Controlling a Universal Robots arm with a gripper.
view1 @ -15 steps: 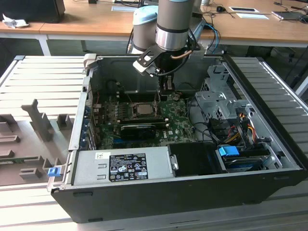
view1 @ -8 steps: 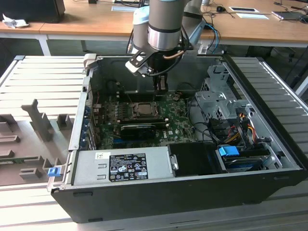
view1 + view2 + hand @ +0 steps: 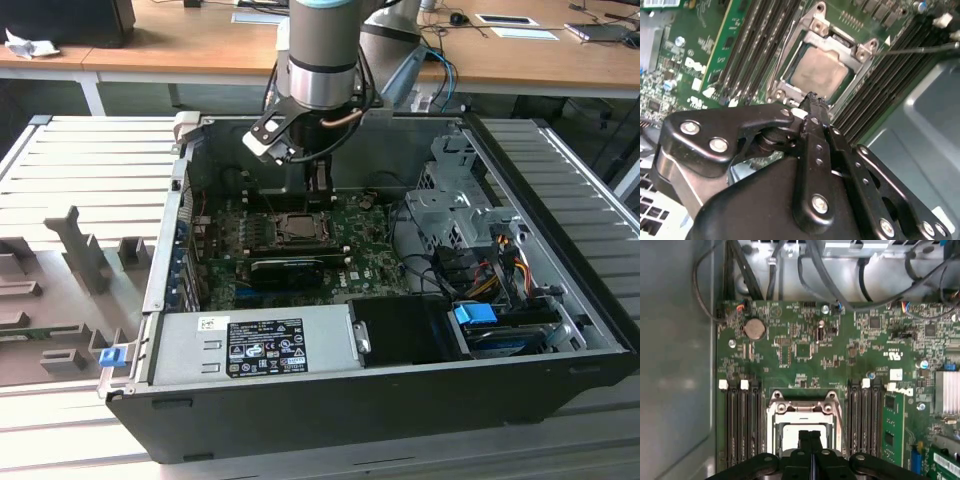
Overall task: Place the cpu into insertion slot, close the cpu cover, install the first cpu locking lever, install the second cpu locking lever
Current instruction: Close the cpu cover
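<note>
Exterior view: you see the gripper hanging down into the open case, right over the slot on the green board. The black card lies just beside the slot, on the side nearer the camera. You cannot tell how the fingers stand from here.

Second wrist view: the fingers are pressed together with nothing between them. Their tip is at the edge of the slot; you cannot tell whether it touches. The cpu sits in the slot, pale top up. The cover lies flat around it, and the cpu shows through its window. A thin metal rod runs out from the slot's corner across the memory slots.

First wrist view: the gripper is again closed and holds nothing, its tip over the cpu. The cover is down. Memory slots flank the slot on both sides.
</note>
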